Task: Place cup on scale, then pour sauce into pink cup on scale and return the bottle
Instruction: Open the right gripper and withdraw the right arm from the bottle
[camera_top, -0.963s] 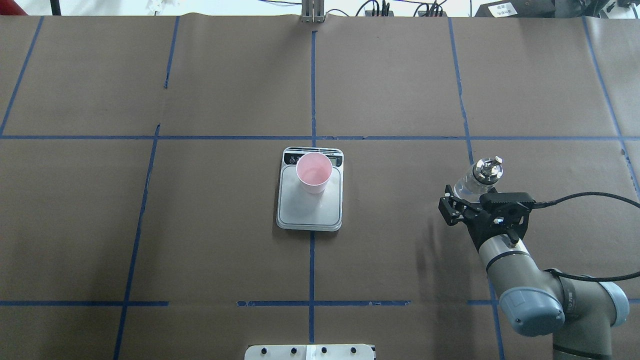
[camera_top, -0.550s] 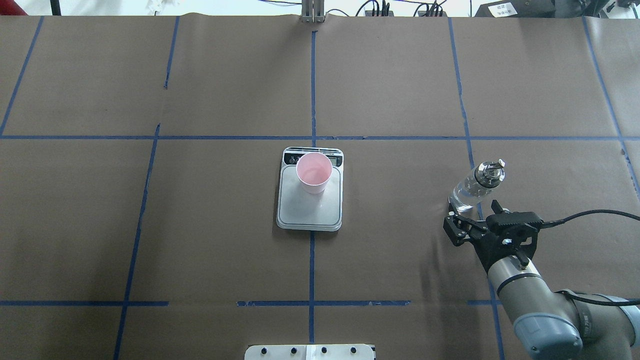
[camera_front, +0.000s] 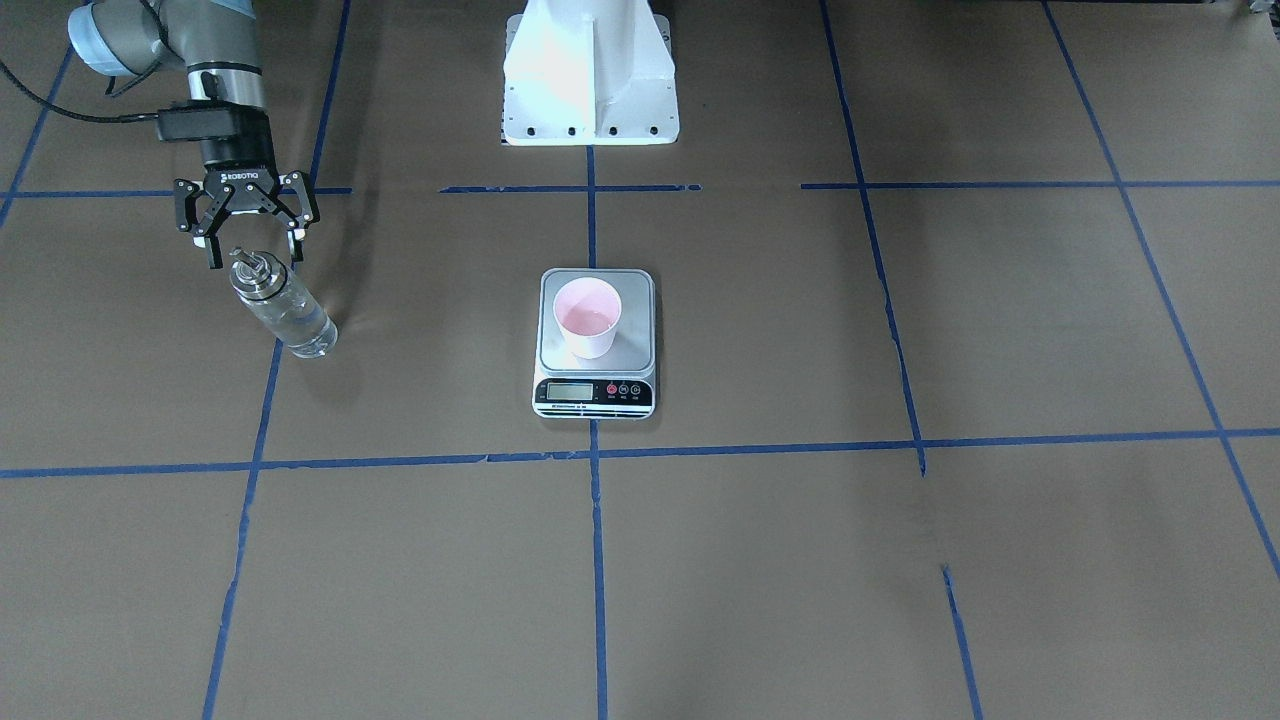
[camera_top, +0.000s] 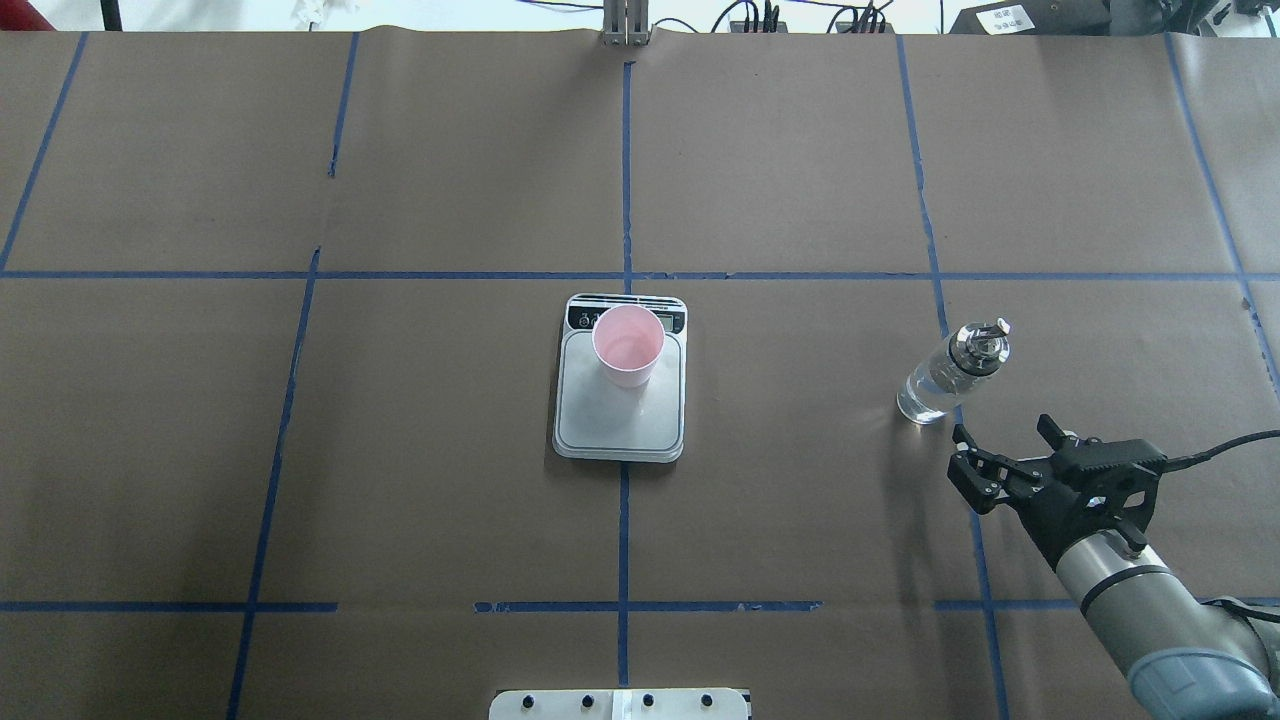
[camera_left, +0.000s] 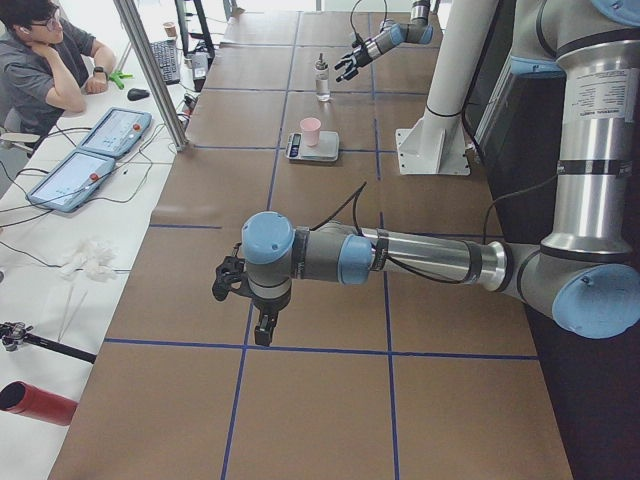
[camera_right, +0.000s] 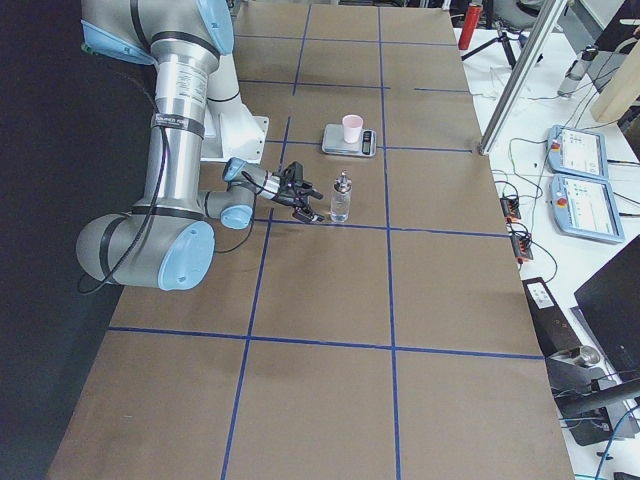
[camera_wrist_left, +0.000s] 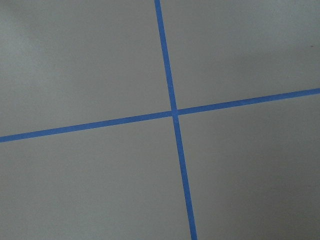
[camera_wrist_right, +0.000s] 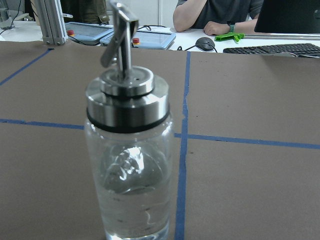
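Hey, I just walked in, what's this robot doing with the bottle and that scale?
The pink cup sits on the scale at mid-table. The bottle, with clear liquid in it, stands upright on the table off to the robot's right, held by nothing. The right gripper is open, just on the robot's side of the bottle and not touching it. The left arm is toward the table's other end, away from all three. I cannot tell whether the cup holds liquid.

Pink cup (camera_top: 627, 345) on scale (camera_top: 620, 425); bottle (camera_top: 938, 383) upright, apart.
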